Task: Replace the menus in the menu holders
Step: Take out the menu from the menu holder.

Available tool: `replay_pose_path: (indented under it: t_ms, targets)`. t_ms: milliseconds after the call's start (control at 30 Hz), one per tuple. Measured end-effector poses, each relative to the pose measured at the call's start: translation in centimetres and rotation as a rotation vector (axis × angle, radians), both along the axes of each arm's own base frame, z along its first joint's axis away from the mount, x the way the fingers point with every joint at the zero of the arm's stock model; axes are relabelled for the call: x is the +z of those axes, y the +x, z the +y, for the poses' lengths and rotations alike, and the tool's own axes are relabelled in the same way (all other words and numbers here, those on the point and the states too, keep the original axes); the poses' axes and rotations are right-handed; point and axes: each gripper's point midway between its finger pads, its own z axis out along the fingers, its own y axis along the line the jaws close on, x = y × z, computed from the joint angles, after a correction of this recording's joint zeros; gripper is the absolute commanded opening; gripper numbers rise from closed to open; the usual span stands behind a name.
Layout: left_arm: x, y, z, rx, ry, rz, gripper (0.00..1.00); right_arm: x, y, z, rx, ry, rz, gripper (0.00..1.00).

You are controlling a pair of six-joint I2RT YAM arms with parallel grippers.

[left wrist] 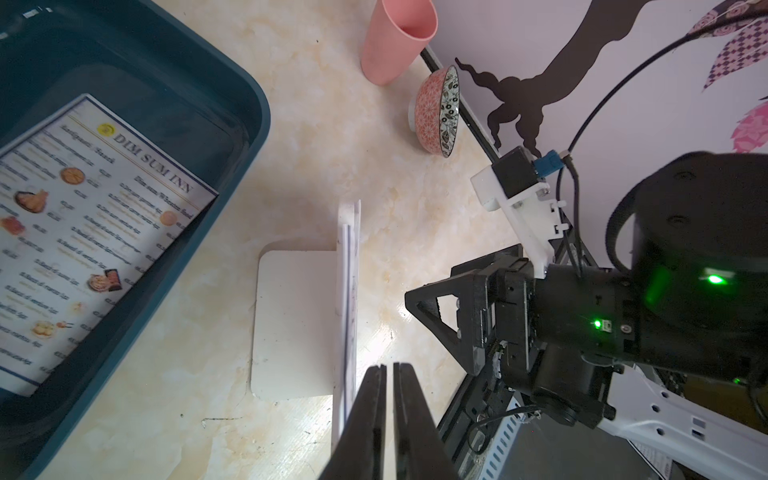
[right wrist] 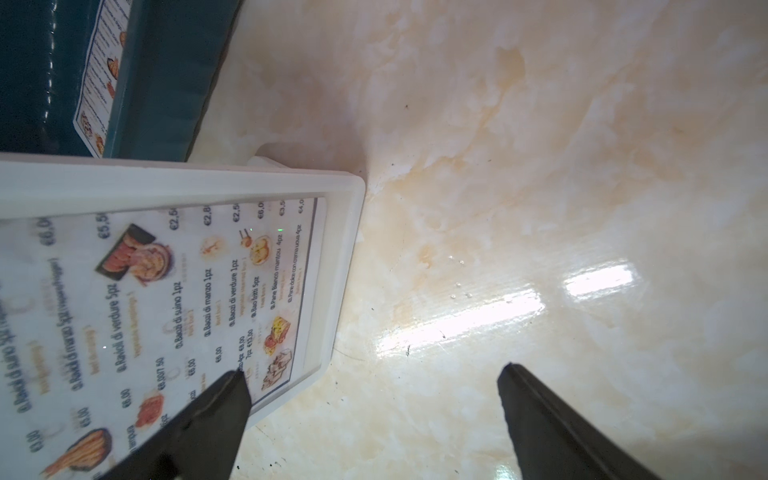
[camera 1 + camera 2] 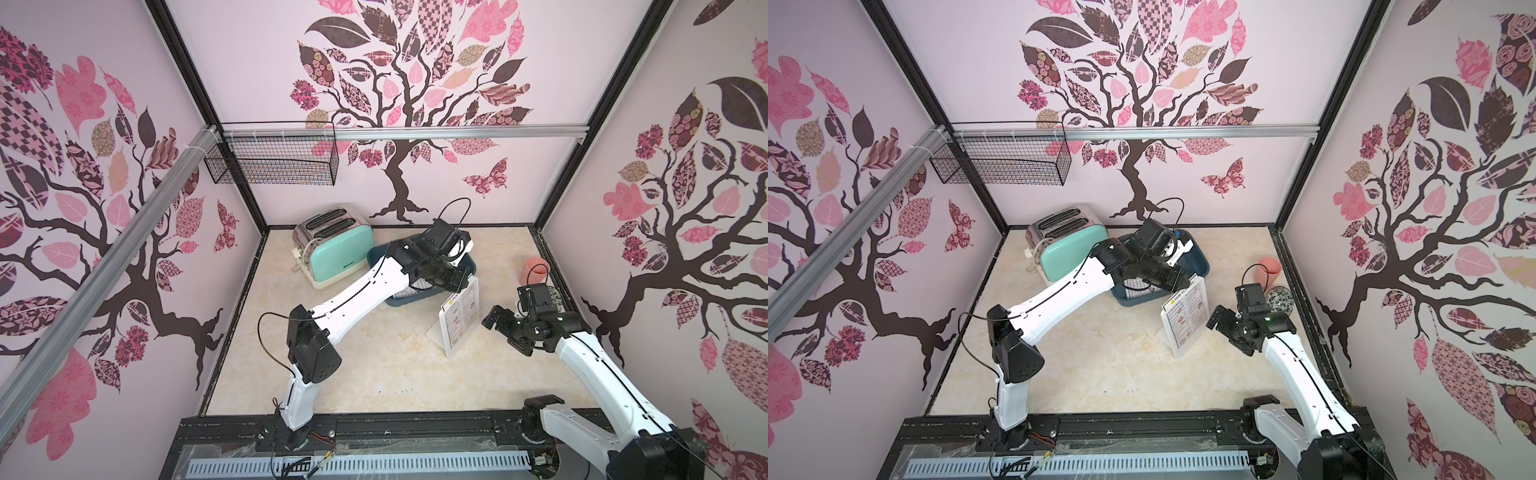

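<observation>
1. Counter point(image 3: 374, 374): cream marble pattern, beige veining.
2. Tub point(image 1: 249, 137): dark teal-blue.
3. Menu in the tub point(image 1: 95, 216) and menu in the holder point(image 2: 166, 299): white, black text, orange-red food pictures; the first bears a yellow emblem.
4. Menu holder point(image 2: 345, 249): white frame.
5. Toaster point(image 3: 338, 253): mint green sides, chrome top.
6. Cup point(image 1: 395, 37): plain pink.
7. Bowl point(image 1: 430, 112): coral with white lattice outside, black-and-white floral inside.
8. Walls point(image 3: 249, 62): pale lilac, dark brown tree, pink patterned leaves.
9. Wire basket point(image 3: 274, 162): black.
</observation>
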Motion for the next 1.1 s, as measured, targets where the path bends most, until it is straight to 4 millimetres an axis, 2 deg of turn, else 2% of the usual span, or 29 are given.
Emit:
replay_pose_path:
  t_ms: [67,133,300,367,633,867,1100]
  targets:
    - [1.1,0.2,0.6,0.022,-0.003,-0.03,0.43,0.0,0.0,0.0,0.0,0.0,0.0,1.0]
    - [1.7,0.5,1.1,0.044,0.006,-0.06,0.51,0.0,0.0,0.0,0.0,0.0,0.0,1.0]
    - [1.2,0.8,1.8,0.062,0.043,-0.072,0.56,0.0,0.0,0.0,0.001,0.0,-0.001,1.0]
    - [0.6,0.7,1.8,0.058,0.059,-0.057,0.54,0.0,0.0,0.0,0.001,0.0,-0.001,1.0]
    - [-2.9,0.2,1.2,0.022,0.114,0.031,0.33,0.0,0.0,0.0,0.004,0.0,-0.001,1.0]
    - [-3.0,-0.3,1.0,0.003,0.108,0.051,0.19,0.0,0.0,0.0,0.004,0.0,-0.001,1.0]
    - [-3.1,-0.4,0.9,-0.005,0.104,0.056,0.19,0.0,0.0,0.0,0.005,-0.001,-0.001,1.0]
